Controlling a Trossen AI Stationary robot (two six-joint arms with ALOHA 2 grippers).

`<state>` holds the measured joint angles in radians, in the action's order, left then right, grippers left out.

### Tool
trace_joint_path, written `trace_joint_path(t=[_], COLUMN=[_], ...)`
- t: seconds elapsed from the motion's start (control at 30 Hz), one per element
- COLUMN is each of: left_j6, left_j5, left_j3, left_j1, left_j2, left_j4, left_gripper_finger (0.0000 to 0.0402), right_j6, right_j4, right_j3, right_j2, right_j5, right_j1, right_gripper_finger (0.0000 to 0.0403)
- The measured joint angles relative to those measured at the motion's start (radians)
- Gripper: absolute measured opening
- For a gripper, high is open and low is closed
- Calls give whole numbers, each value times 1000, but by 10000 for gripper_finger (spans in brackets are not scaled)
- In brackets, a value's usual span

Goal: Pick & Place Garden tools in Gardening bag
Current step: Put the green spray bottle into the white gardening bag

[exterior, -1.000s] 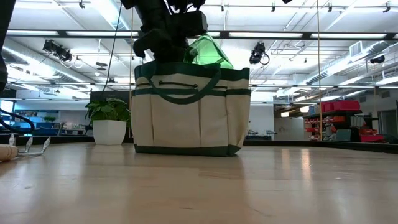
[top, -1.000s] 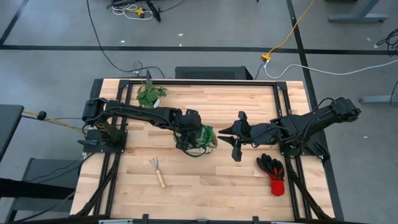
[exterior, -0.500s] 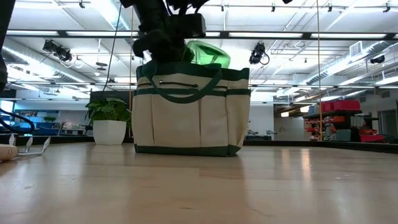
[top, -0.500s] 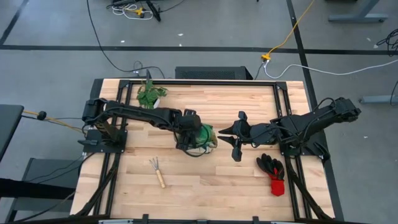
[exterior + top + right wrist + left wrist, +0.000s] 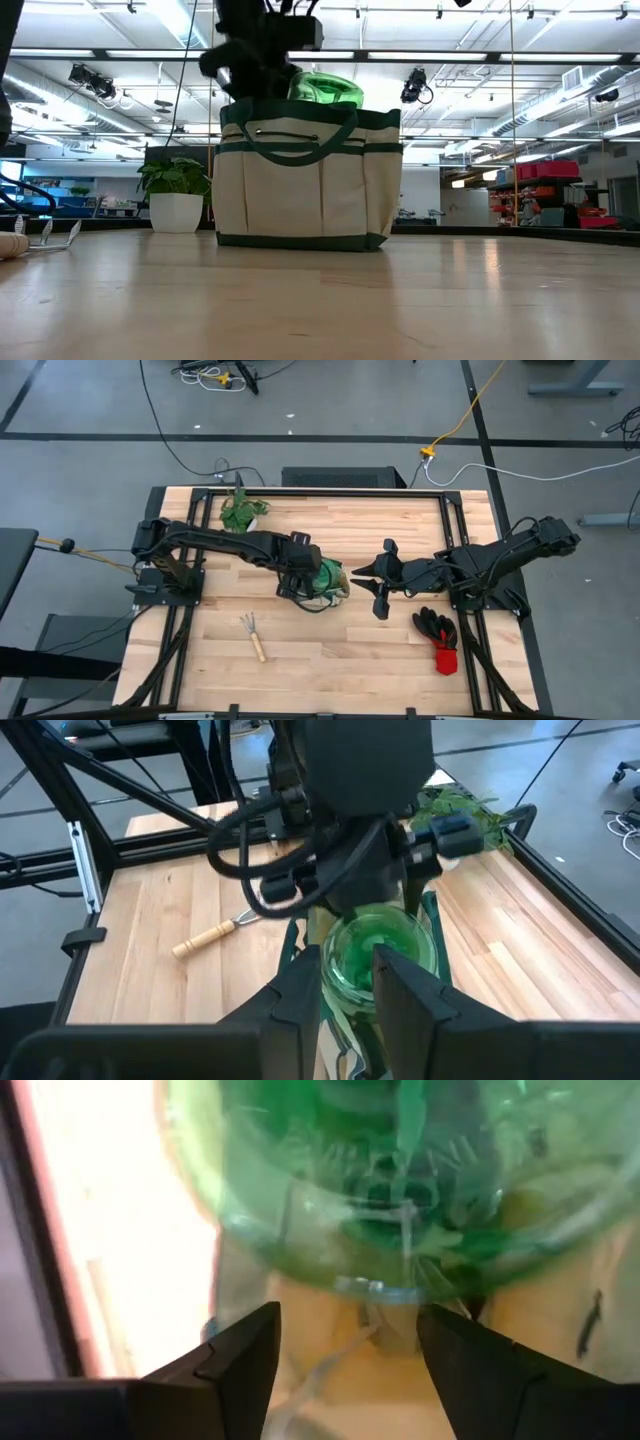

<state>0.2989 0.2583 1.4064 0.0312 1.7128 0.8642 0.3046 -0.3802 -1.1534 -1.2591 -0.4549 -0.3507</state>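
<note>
The cream gardening bag [image 5: 310,180] with dark green trim stands upright on the table's middle. The rounded bright green item [image 5: 325,88] lies level in the bag's open top; it also shows in the high view [image 5: 327,572] and the left wrist view [image 5: 380,1180]. My left gripper [image 5: 350,1315] is open just above the bag's left side [image 5: 303,563], its fingers short of the green item. My right gripper [image 5: 353,572] is part open in the air, above and to the right of the bag. The wooden-handled rake [image 5: 253,637] and the black-and-red gloves [image 5: 440,635] lie on the table. The shears are out of view. My right gripper holds nothing between the two fingers. The fingers come level from the table's right. The bag stands upright with its base on the table.
A small potted plant [image 5: 240,512] stands at the far left. The rake lies toward the near edge left of the bag, and the gloves lie near the right edge under my right arm. Bare wood [image 5: 330,660] shows between them.
The green item has gone from tilted up above the rim to lying level and lower in the bag's top. My left gripper has drawn back a little toward the table's left, away from the item.
</note>
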Motion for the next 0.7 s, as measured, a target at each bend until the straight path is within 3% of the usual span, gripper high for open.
trace_joint_path(t=[0.17, 0.37, 0.53, 0.7], left_j6=[-9, -27, -30, -27], left_j5=[20, -13, -62, -80], left_j3=[103, 206, 198, 110], left_j1=[2, 1, 1, 1], left_j2=[-1, -1, -1, 1], left_j4=[91, 80, 25, -83], left_gripper_finger=[243, 243, 231, 211], right_j6=[0, 0, 0, 0], right_j4=[-2, -4, -4, -4], right_j3=[0, 0, 0, 0], right_j2=[0, 0, 0, 0], right_j5=[0, 0, 0, 0], right_j1=[0, 0, 0, 0], right_gripper_finger=[94, 94, 94, 94])
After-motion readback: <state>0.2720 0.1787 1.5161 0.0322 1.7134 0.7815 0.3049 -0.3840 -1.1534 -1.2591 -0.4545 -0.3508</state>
